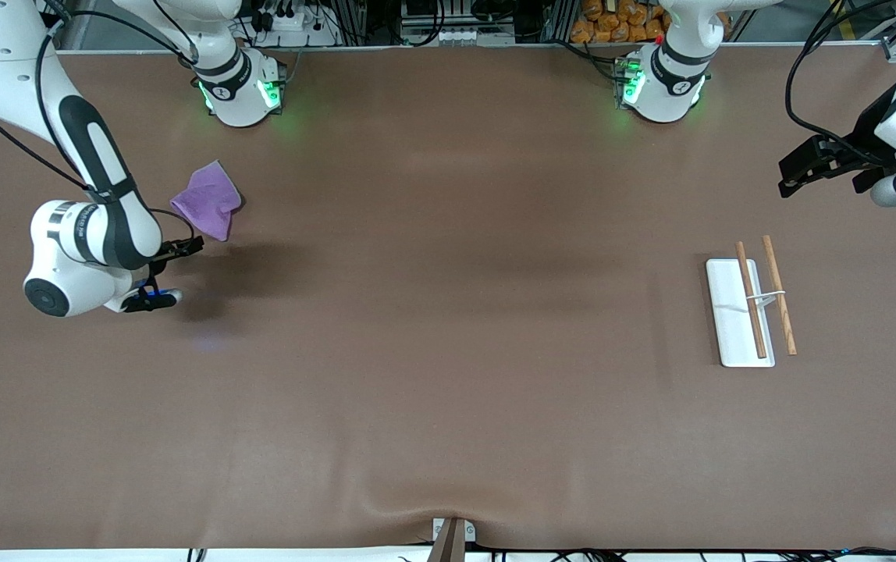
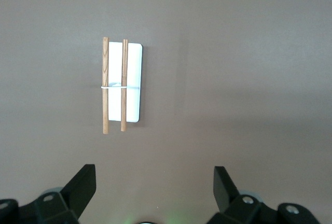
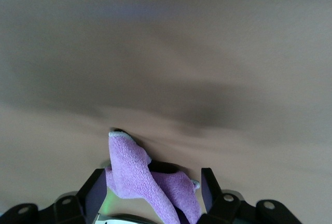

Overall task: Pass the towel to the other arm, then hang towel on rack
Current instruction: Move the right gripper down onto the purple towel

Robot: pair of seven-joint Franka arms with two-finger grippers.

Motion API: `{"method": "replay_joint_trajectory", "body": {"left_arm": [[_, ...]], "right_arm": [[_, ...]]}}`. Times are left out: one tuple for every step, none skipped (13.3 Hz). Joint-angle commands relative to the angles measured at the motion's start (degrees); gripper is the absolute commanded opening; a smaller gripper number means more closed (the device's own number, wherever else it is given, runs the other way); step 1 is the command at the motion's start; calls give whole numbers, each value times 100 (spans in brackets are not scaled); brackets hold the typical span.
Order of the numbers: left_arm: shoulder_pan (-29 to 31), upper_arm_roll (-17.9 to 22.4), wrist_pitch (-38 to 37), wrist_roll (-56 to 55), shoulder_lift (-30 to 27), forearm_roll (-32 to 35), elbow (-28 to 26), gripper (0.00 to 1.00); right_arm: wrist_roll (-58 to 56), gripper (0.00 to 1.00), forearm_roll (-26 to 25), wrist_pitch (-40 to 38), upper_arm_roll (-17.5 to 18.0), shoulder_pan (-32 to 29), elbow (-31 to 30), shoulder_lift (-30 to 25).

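The right gripper (image 1: 197, 243), closing on the towel (image 1: 208, 200), hangs over the right arm's end of the table, well apart from the open left gripper (image 1: 795, 178), which waits above the rack (image 1: 738, 312).

Towel (image 3: 150, 187) cropped by frame edge

A brown table (image 1: 448, 351) fills the view, with cables (image 1: 448, 23) and metal framing along its top edge

No writing, label or number is legible anywhere: the dark marks on the right arm's wrist band (image 1: 77, 221) are too small to make out.
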Motion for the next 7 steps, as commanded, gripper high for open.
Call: {"method": "replay_joint_trajectory", "body": {"left_arm": [[4, -50, -83, -45, -87, 97, 0, 100], [4, -50, -91, -54, -96, 106, 0, 100], [4, -50, -109, -46, -96, 106, -8, 100], [4, -50, -161, -54, -96, 97, -17, 100], [4, -50, -188, -54, -96, 97, -17, 100], [-5, -50, -188, -54, -87, 106, -17, 100], [-5, -50, -179, -63, -78, 106, -17, 100]], "right_arm": [[-113, 77, -3, 84, 69, -36, -220, 25], [-113, 72, 6, 84, 69, -36, -264, 16], [-113, 72, 6, 84, 77, -36, -299, 25], [-113, 72, 15, 84, 77, -36, -326, 25], [-113, 69, 15, 102, 77, -36, -378, 34], [-113, 68, 23, 119, 77, -28, -414, 42], [-113, 67, 58, 128, 86, -27, -423, 42]]}}
